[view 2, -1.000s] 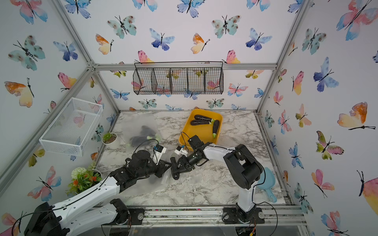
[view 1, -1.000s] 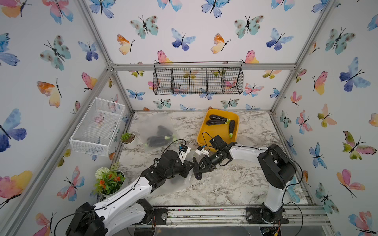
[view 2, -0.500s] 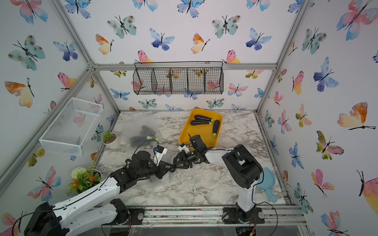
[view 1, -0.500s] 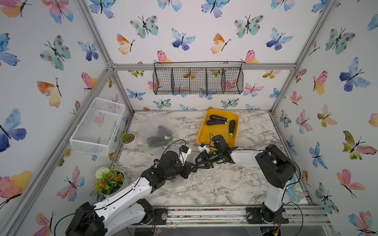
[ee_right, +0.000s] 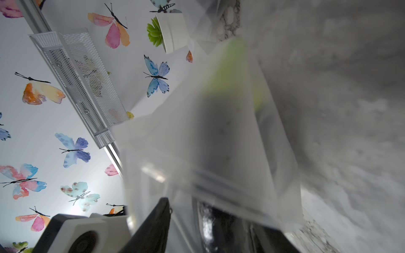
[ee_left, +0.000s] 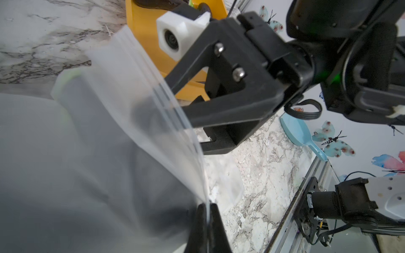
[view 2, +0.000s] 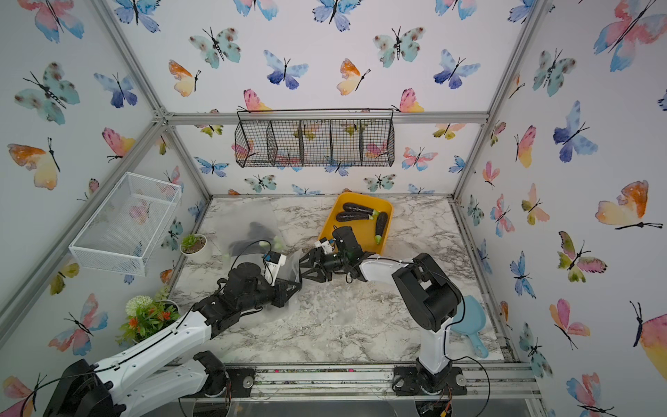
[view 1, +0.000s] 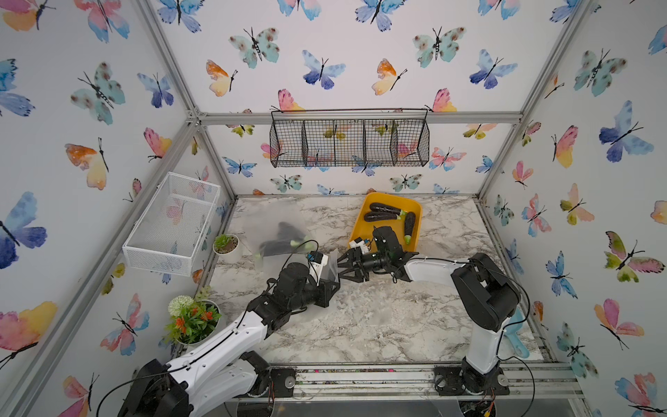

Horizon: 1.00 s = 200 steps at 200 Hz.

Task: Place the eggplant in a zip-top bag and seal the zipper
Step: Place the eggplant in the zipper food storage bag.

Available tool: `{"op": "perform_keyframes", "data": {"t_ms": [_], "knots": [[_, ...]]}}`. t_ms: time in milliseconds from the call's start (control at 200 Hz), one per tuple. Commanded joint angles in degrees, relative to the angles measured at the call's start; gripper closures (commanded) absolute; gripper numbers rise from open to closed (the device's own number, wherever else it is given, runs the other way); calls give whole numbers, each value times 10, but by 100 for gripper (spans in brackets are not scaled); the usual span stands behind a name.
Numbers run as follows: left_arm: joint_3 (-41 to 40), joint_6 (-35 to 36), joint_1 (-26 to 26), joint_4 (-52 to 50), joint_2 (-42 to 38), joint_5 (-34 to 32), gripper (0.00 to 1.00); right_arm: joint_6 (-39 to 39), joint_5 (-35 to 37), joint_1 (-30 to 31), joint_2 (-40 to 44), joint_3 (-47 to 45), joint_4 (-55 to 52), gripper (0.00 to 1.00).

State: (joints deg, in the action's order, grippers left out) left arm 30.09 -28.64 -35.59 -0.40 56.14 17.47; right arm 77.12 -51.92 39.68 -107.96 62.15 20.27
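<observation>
One marble table carried two arms, the left arm and the right arm. Two baskets hung on the walls: a black wire basket at the back and a white mesh basket on the left. There was one yellow tray with three eggplants loose in it. A heap of frosted bags lay at the back left; their number could not be told. Near the left edge stood two potted plants, a flowering plant and a small succulent. One blue scoop lay beside the right arm's base.

Both top views showed only a sliver of the held zip-top bag between the two grippers. The wrist views showed its film and zipper edge close up. Through the film the right wrist view showed two dark, green-capped eggplants, blurred and seemingly inside the bag.

The left gripper was pressed together, pinching the bag's edge near a corner. The right gripper stood spread, with the bag's zipper edge hanging between its jaws. Whether they touched the plastic could not be told.
</observation>
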Motion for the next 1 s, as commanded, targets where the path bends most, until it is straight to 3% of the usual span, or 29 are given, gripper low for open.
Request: {"op": "perform_keyframes", "data": {"t_ms": [0,110,200,295,501,746,916,996], "knots": [[-1,-40,39,7,-10,18,100,-30,19,-1,22,7,-49,41],[6,-42,62,2,-6,13,100,-101,38,-3,40,27,-121,45],[13,-39,65,-1,-1,22,100,-163,73,-3,43,39,-173,60],[13,-43,65,6,0,33,100,-170,81,3,32,36,-142,72],[10,-62,65,29,5,47,100,-160,75,33,-8,46,-103,78],[14,-92,67,54,12,65,100,-164,106,64,-47,68,-109,78],[7,-90,71,33,14,36,100,-220,167,51,17,76,-162,59],[9,-80,73,16,23,24,100,-260,196,33,57,72,-204,55]]}}
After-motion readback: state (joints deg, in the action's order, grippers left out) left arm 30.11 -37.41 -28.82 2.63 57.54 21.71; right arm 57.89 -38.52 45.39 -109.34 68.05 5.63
